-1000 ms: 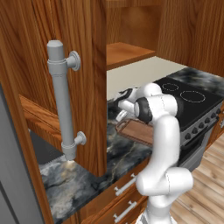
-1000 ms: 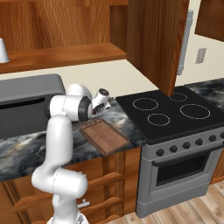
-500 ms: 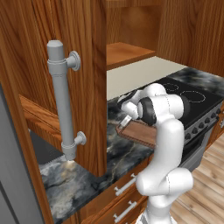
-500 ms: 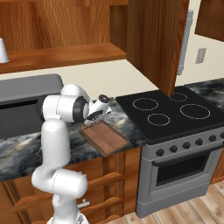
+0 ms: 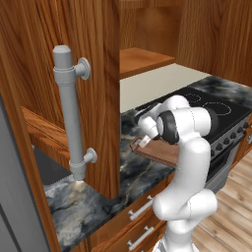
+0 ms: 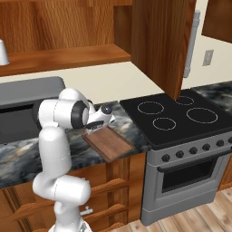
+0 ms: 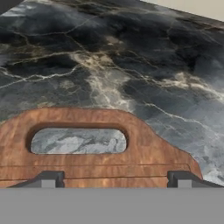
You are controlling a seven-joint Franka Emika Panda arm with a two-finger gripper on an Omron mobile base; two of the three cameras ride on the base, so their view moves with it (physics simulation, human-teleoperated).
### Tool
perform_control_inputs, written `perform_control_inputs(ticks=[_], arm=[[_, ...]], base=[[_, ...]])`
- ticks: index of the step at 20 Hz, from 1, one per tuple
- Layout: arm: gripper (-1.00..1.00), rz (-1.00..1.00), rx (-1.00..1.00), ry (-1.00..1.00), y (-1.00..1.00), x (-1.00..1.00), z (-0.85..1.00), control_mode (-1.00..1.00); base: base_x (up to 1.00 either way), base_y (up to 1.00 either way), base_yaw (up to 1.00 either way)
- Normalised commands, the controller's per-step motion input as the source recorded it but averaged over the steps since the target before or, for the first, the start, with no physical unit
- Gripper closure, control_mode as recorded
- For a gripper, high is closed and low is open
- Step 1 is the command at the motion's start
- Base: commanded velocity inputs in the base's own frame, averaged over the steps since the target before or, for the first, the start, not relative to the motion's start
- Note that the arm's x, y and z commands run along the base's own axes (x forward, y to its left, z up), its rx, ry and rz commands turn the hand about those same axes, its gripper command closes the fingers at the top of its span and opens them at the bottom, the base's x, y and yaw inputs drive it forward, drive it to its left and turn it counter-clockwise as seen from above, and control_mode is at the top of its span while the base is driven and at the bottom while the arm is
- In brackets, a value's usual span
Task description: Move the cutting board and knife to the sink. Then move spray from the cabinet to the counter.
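The board (image 6: 108, 143) is lying flat on the tabletop (image 6: 18, 156), near its front edge, between the grey appliance on the left and the stove (image 6: 181, 115) on the right. The board's handle end is pointing toward the back, and the slot (image 7: 78, 140) is sitting just beyond the tool (image 7: 116, 178). The tool is hanging over that end, its tips apart on either side. The cabinet (image 6: 68, 54) is hanging above the grey appliance, its door (image 5: 69, 98) standing ahead of the tabletop's front edge.
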Motion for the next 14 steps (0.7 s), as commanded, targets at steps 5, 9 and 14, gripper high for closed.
perform_control_inputs(ticks=[5, 9, 14], arm=[[-1.0, 0.0, -0.11, -0.01, -0.2, -0.47, -1.0, -1.0], [-1.0, -0.01, -0.02, 0.04, -0.93, -0.84, -0.81, -1.0], [-1.0, -0.09, 0.02, 0.15, -1.0, -1.0, -0.25, -1.0]], base=[[0.0, 0.0, 0.0], [0.0, 0.0, 0.0], [0.0, 0.0, 0.0]])
